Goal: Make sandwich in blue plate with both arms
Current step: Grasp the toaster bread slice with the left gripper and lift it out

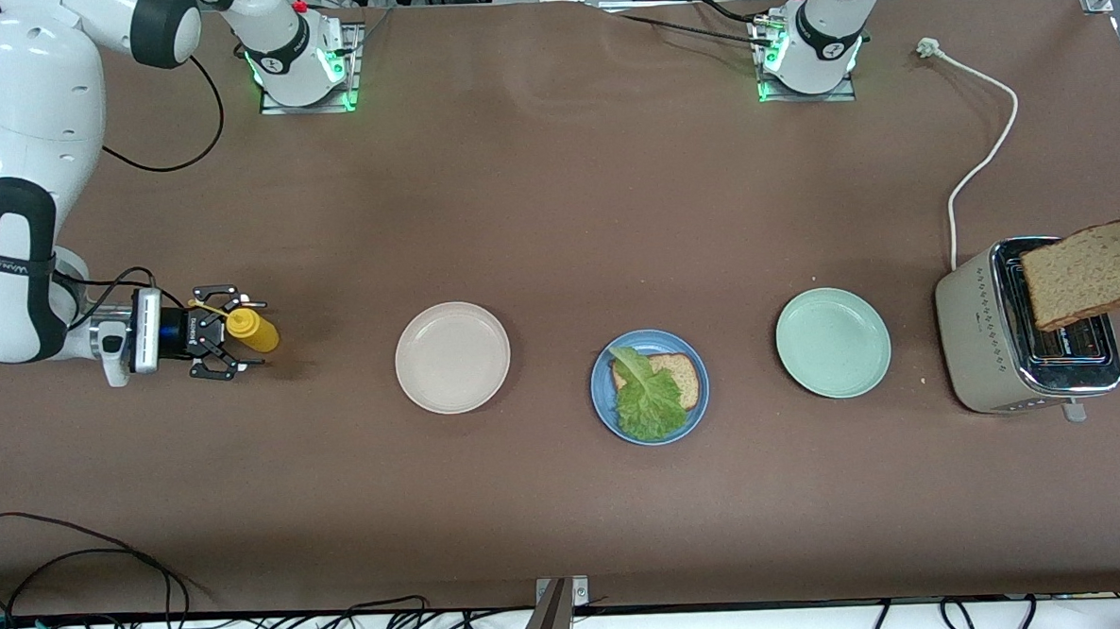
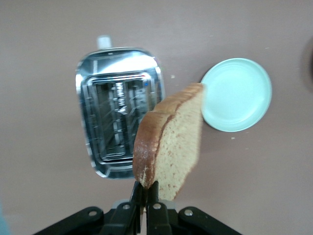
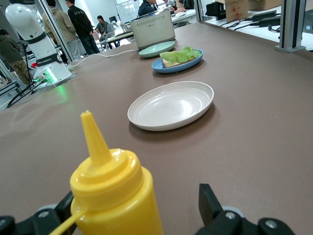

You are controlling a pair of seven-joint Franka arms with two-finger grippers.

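One slice [image 2: 168, 142] is pinched by the half-hidden left hand [image 2: 145, 193]; right hand [image 1: 226, 346] released around bottle [image 1: 253, 330].

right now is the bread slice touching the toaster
Apart. The left wrist view shows the bread slice pinched in the left pincer, lifted above the toaster.

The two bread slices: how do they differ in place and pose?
One bread slice hangs upright over the toaster, pinched by the left gripper. The other slice lies flat on the blue plate, partly under lettuce. Both are brown with a darker crust.
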